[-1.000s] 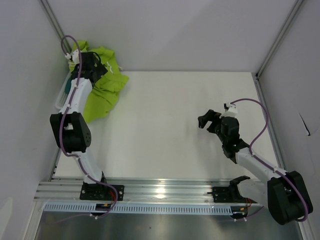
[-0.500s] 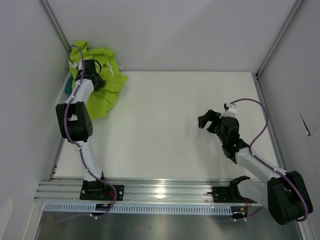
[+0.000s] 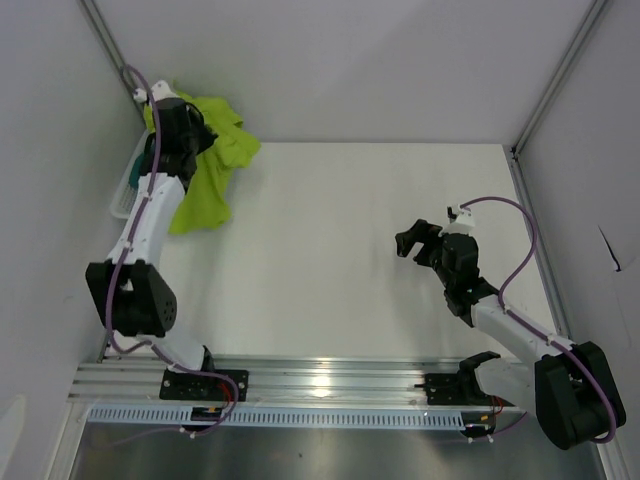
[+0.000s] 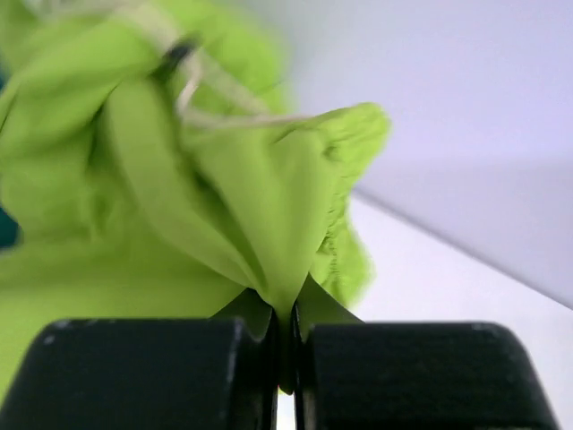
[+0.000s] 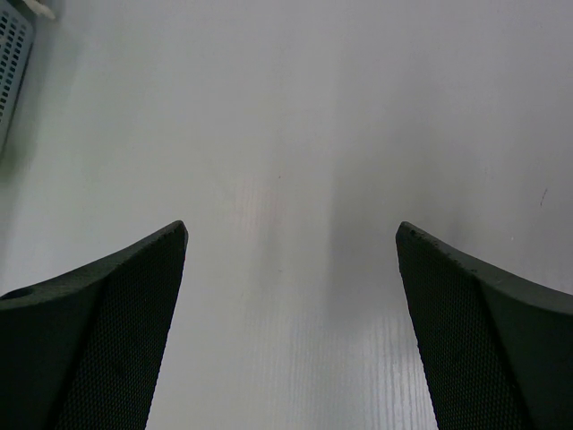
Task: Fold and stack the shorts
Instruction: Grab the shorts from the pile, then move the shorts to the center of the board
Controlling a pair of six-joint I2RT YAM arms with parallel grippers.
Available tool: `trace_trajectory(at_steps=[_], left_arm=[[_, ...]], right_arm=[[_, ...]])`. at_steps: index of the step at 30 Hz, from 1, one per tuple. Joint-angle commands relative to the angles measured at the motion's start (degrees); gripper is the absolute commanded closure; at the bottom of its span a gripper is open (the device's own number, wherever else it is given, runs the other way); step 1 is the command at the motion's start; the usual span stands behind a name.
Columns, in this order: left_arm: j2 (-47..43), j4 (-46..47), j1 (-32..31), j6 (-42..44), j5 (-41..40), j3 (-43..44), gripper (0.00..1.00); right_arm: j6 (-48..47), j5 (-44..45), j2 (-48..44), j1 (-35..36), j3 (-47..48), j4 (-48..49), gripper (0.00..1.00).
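The left gripper (image 4: 285,351), jaws pinched shut on a fold of the lime green fabric shorts (image 3: 205,170), has swung up and back in the last half-second. The shorts now hang from it in a bunch against the back left corner, above the white plastic mesh basket (image 3: 121,192). That means extraction is under way and folding has not started. A dark teal sliver (image 4: 5,229) is probably the second pair. The right gripper (image 3: 413,238) hovers with its jaws apart over the bare white tabletop (image 3: 320,230). The side wall crowds the lift.
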Motion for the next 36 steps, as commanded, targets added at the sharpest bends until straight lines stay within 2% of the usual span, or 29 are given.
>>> trace_trajectory(at_steps=[1,2,5,9,15,18,19,20,22,23,24,25,26,30,36], left_arm=[[-13.2,4.0,-9.3,6.2,-2.7,9.7,1.00],[-16.3,3.7,-13.1,7.0,-3.6,10.8,1.00],[-21.3,2.9,-18.5,7.4,-2.1,15.9,1.00],[-26.2,3.2,-22.3,5.1,0.8,15.3,1.00],[-29.8,5.2,-23.4,0.2,5.9,5.8,1.00],[-29.6,8.0,-23.4,-3.1,6.8,-4.1,0.97],[-29.3,9.2,-23.4,-5.0,8.8,-8.4,0.94],[-28.9,10.4,-23.4,-6.0,10.0,-10.1,0.84],[-27.3,12.7,-23.4,-8.8,10.5,-16.7,0.84],[-26.5,13.6,-23.3,-9.4,10.6,-22.1,0.71],[-25.3,13.4,-23.1,-9.7,10.6,-23.1,0.57],[-22.4,12.0,-22.9,-9.7,10.3,-23.5,0.36],[-20.9,7.9,-22.5,-9.5,10.4,-23.0,0.07],[-17.6,3.5,-21.7,-7.1,12.7,-21.4,0.01],[-25.2,1.1,-21.7,-4.4,10.7,-24.1,0.01]], right_arm=[[-0.7,-0.2,-0.4,0.2,1.9,1.5,0.00],[-0.7,-0.1,-0.4,0.3,1.9,1.6,0.00],[-0.8,0.2,-0.8,0.2,1.9,1.4,0.01],[-0.6,0.4,-1.1,0.2,1.9,1.1,0.01],[-0.5,0.9,-2.5,0.3,1.1,1.5,0.00],[-0.5,1.1,-3.3,0.2,1.0,1.2,0.01],[-0.5,1.4,-3.4,0.3,1.0,1.1,0.01],[-0.5,1.4,-3.5,0.2,1.0,1.1,0.01],[-0.5,1.5,-3.6,0.2,1.0,1.0,0.01],[-0.6,1.5,-3.5,0.2,1.0,1.0,0.01],[-0.6,1.5,-3.6,0.2,1.0,0.9,0.01],[-0.6,1.4,-3.6,0.3,1.0,1.0,0.01],[-0.6,1.2,-3.7,0.2,1.0,0.9,0.00],[-0.9,-2.5,-3.7,0.3,0.7,2.6,0.01],[-1.3,-17.7,1.5,0.2,1.8,9.3,0.01]])
